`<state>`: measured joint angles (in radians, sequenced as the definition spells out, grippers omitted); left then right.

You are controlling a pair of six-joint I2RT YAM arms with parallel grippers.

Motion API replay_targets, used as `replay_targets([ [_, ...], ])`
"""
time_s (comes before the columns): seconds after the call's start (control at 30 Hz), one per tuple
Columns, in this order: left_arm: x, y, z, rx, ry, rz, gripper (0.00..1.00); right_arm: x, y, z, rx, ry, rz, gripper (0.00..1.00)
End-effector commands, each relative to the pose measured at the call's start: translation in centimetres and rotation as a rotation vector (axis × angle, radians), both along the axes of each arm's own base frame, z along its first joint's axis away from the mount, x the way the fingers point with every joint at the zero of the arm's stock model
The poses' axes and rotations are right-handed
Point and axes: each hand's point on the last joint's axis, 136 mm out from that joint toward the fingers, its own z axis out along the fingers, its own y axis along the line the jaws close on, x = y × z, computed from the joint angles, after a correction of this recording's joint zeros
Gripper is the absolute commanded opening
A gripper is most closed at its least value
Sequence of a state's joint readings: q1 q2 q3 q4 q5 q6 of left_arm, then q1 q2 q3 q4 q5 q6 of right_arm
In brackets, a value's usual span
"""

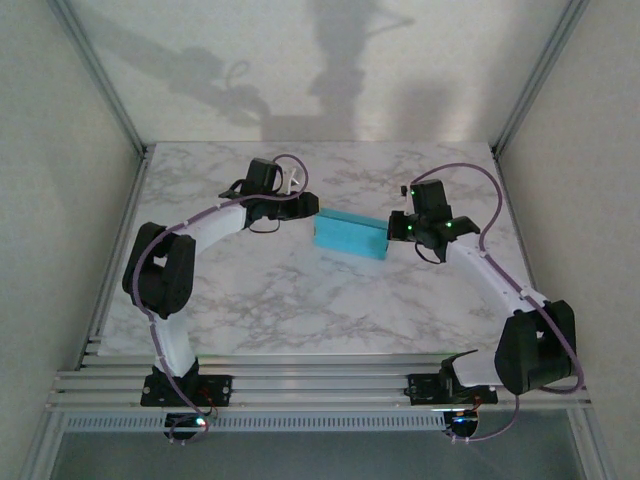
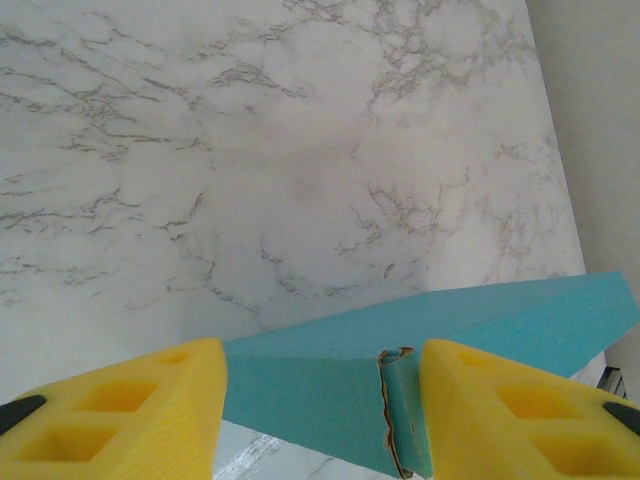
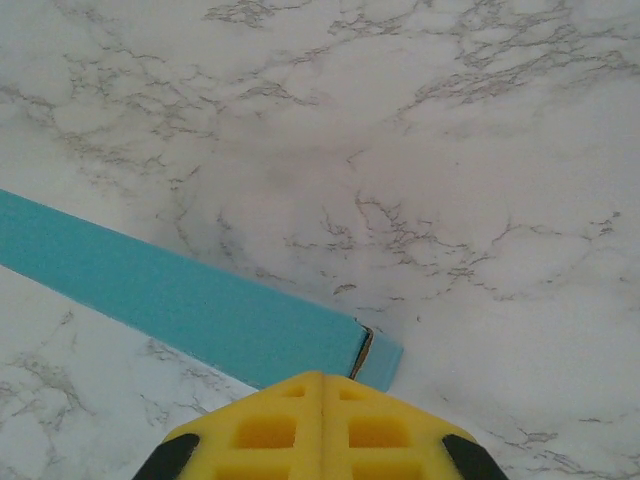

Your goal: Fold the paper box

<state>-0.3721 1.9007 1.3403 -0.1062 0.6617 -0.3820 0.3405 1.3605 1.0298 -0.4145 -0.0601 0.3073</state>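
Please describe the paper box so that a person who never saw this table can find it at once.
Look at the white marble table, near its middle, between the left gripper and the right gripper. There lies the paper box, a long, narrow block. It is the one turquoise thing on the pale surface.

White marble-patterned table [image 1: 300, 300], pale walls [image 1: 60, 150], aluminium frame rails [image 1: 320, 385], soft shadows
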Motion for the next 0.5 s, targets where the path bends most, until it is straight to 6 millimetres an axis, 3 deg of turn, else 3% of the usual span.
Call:
replay_targets([
  [0.0,-2.0,0.3,-2.3,0.053,0.081,-0.012,0.53,0.8,0.4,0.6,0.028,-0.018,0.008,0.00],
  [0.47,-2.0,0.2,-1.2,0.048,0.064,-0.014,0.55,0.2,-0.2,-2.3,-0.029,0.050,0.017,0.00],
])
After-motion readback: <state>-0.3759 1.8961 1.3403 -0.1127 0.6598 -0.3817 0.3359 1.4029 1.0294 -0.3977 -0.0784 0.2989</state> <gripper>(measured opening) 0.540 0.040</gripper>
